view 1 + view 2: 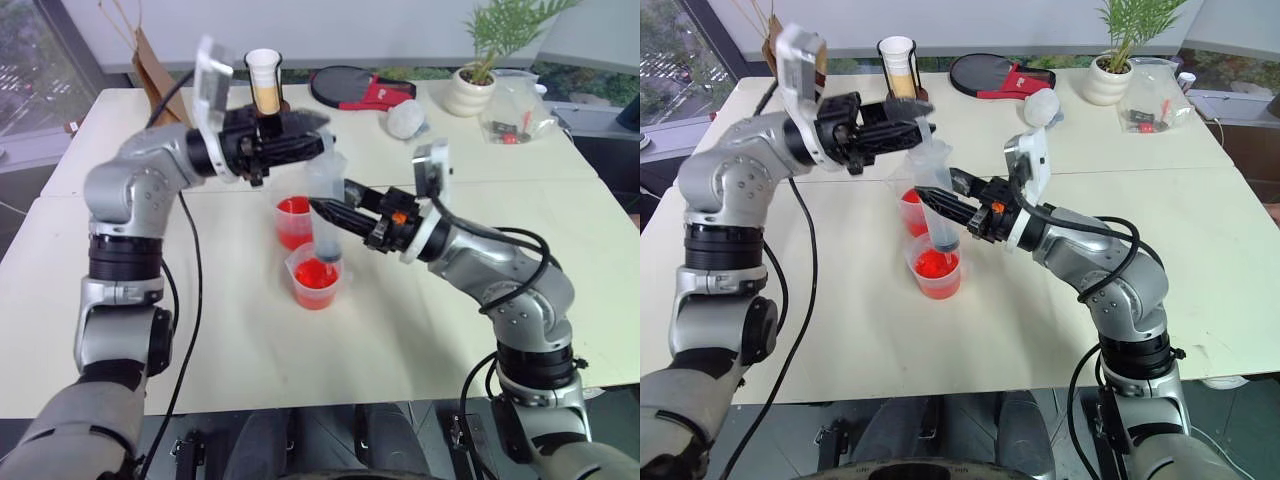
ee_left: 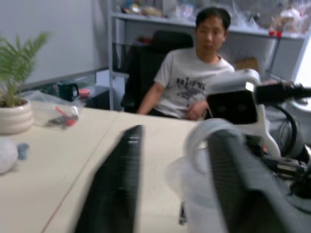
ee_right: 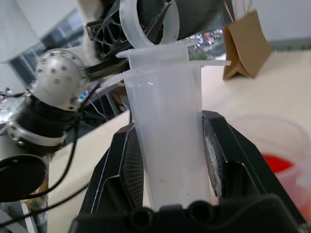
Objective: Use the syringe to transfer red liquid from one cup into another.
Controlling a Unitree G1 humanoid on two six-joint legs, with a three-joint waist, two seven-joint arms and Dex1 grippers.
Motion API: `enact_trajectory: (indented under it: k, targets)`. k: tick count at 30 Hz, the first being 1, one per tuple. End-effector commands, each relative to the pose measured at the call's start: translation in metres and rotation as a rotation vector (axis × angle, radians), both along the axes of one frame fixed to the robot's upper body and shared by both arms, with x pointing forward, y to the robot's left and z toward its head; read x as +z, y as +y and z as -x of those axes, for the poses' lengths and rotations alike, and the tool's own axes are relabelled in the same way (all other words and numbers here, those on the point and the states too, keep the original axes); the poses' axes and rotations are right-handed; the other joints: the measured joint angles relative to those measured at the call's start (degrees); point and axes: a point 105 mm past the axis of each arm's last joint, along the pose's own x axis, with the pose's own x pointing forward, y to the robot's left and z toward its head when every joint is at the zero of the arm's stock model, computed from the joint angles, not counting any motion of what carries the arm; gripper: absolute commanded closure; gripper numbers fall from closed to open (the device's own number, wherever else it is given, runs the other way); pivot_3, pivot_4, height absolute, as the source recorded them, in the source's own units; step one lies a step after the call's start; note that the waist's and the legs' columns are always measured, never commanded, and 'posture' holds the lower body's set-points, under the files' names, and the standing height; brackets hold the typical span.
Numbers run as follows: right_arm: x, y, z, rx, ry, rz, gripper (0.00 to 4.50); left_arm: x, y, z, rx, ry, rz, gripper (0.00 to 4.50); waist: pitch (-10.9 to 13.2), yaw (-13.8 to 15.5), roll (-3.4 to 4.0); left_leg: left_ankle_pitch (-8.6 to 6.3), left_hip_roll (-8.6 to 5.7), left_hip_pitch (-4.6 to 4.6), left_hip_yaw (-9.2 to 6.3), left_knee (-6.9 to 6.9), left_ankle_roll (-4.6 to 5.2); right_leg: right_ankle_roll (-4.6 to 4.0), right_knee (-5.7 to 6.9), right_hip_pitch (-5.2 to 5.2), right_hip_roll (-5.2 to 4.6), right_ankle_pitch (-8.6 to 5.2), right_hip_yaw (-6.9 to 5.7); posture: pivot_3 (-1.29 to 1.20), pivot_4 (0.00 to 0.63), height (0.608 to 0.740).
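Right claw (image 3: 170, 160): two black fingers (image 3: 129, 170) clamped on the clear barrel of the syringe (image 3: 167, 131), one pad on each side. Barrel stands upright between them, its flat flange above the fingertips. Ring of the plunger sits just over the flange. Left claw (image 3: 138, 26), black and ribbed, is at that ring; whether it touches cannot be told. Silver left arm (image 3: 46, 102) with cables trails off behind it. A clear cup (image 3: 286, 145) with red liquid (image 3: 277, 162) stands on the pale table (image 3: 272, 92), just beside one finger. Brown paper bag (image 3: 245, 43) stands farther back on the table.
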Motion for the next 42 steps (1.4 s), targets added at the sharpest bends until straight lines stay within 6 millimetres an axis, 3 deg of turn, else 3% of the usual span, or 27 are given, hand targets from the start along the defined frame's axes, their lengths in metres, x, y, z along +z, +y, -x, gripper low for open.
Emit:
enact_trajectory:
  k: [1, 5, 8, 10, 14, 16, 18, 22, 25, 28, 32, 34, 36, 39, 42]
  targets:
    - [0.049, -0.016, 0.011, -0.015, -0.13, -0.164, 3.13, 0.01, 0.048, -0.009, 0.129, 0.076, 0.069, 2.16, 0.0, -0.3, 0.0, 0.0, 0.0, 0.0, 0.01, -0.01, 0.0, 0.0, 0.0, -0.01, 0.0, 0.0, 0.01, 0.0, 0.15, 0.74]
    - [0.075, -0.044, -0.005, -0.099, -0.069, -0.343, 3.13, -0.006, 0.089, -0.006, 0.246, 0.161, 0.068, 2.16, 0.0, -0.4, 0.01, 0.03, 0.08, 0.01, 0.01, -0.07, -0.05, 0.0, 0.02, -0.07, 0.06, 0.0, 0.0, 0.0, 0.15, 0.74]
    - [0.093, -0.078, -0.027, -0.219, 0.008, -0.411, 3.13, -0.034, 0.096, 0.009, 0.281, 0.198, -0.06, 2.16, 0.0, 0.1, 0.01, 0.03, 0.06, 0.01, 0.03, -0.05, -0.06, 0.0, 0.02, -0.04, -0.01, 0.0, 0.02, 0.0, 0.15, 0.74]
    - [0.096, -0.105, -0.045, -0.309, 0.11, -0.365, 3.13, -0.05, 0.095, 0.025, 0.267, 0.226, -0.143, 2.16, 0.0, 0.4, -0.01, 0.03, 0.0, -0.01, 0.02, -0.02, -0.06, -0.01, 0.0, 0.0, -0.1, 0.0, 0.02, 0.0, 0.15, 0.74]
    - [0.06, -0.148, -0.066, -0.437, 0.434, -0.137, 3.13, -0.079, 0.092, 0.05, 0.281, 0.244, -0.283, 2.16, 0.0, 1.3, -0.03, -0.02, -0.05, -0.04, -0.04, -0.07, 0.01, -0.05, -0.52, 0.14, -0.17, -0.01, 0.07, 0.0, 0.15, 0.74]
    - [0.018, -0.168, -0.075, -0.554, 0.68, 0.054, 3.13, -0.098, 0.101, 0.044, 0.383, 0.208, -0.354, 2.16, 0.0, 1.2, 0.05, -0.01, 0.04, -0.06, -0.03, -0.2, 0.0, -0.1, -0.85, 0.22, -0.12, -0.03, 0.08, 0.0, 0.15, 0.74]
    - [-0.006, -0.181, -0.077, -0.62, 0.817, 0.161, 3.13, -0.108, 0.103, 0.041, 0.421, 0.202, -0.358, 2.16, 0.0, 1.0, 0.07, -0.02, 0.07, -0.03, 0.1, -0.24, 0.02, -0.27, -0.86, 0.21, -0.16, -0.13, 0.13, 0.0, 0.15, 0.74]
    - [-0.035, -0.178, -0.072, -0.574, 1.026, 0.242, 3.13, -0.133, 0.096, 0.051, 0.401, 0.204, -0.426, 2.16, 0.0, 0.0, 0.13, -0.19, 0.14, -0.06, 0.19, -0.24, 0.31, -0.28, -0.84, 0.14, -0.12, -0.13, 0.1, 0.0, 0.15, 0.74]
    - [-0.049, -0.174, -0.074, -0.56, 1.11, 0.274, 3.13, -0.139, 0.091, 0.057, 0.397, 0.207, -0.413, 2.16, 0.0, -0.2, 0.14, -0.22, 0.14, -0.07, 0.24, -0.26, 0.35, -0.27, -0.83, 0.09, -0.11, -0.12, 0.07, 0.0, 0.15, 0.74]
    - [-0.057, -0.164, -0.078, -0.546, 1.142, 0.303, 3.13, -0.14, 0.086, 0.061, 0.398, 0.21, -0.396, 2.16, 0.0, -0.1, 0.14, -0.23, 0.14, -0.08, 0.29, -0.24, 0.38, -0.26, -0.84, 0.08, -0.11, -0.12, 0.07, 0.0, 0.15, 0.74]
    - [-0.068, -0.16, -0.081, -0.558, 1.167, 0.348, 1.37, -0.142, 0.08, 0.062, 0.399, 0.217, -0.373, 2.11, 0.0, 0.3, 0.14, -0.24, 0.11, -0.08, 0.3, -0.2, 0.38, -0.25, -0.82, 0.1, -0.13, -0.11, 0.07, 0.0, 0.15, 0.74]
    - [-0.073, -0.162, -0.082, -0.568, 1.165, 0.359, 0.2, -0.14, 0.08, 0.06, 0.425, 0.207, -0.349, 2.11, 0.0, 0.4, 0.14, -0.23, 0.09, -0.09, 0.29, -0.16, 0.38, -0.25, -0.81, 0.11, -0.13, -0.11, 0.06, 0.0, 0.15, 0.74]
    - [-0.068, -0.166, -0.088, -0.583, 1.091, 0.364, 0.05, -0.136, 0.083, 0.055, 0.469, 0.192, -0.308, 2.11, 0.0, 0.3, 0.14, -0.23, 0.08, -0.09, 0.29, -0.15, 0.38, -0.25, -0.81, 0.13, -0.13, -0.11, 0.06, 0.0, 0.15, 0.74]
    - [-0.034, -0.176, -0.099, -0.576, 0.882, 0.305, 0.05, -0.135, 0.099, 0.049, 0.563, 0.196, -0.262, 2.11, 0.0, 0.2, 0.15, -0.23, 0.09, -0.08, 0.29, -0.15, 0.38, -0.24, -0.79, 0.11, -0.09, -0.11, 0.05, 0.0, 0.15, 0.74]
    - [-0.003, -0.194, -0.098, -0.559, 0.608, 0.274, 0.05, -0.145, 0.118, 0.05, 0.651, 0.224, -0.261, 2.11, 0.0, 0.2, 0.15, -0.23, 0.12, -0.08, 0.28, -0.2, 0.38, -0.24, -0.76, 0.05, -0.05, -0.11, 0.03, 0.0, 0.15, 0.74]
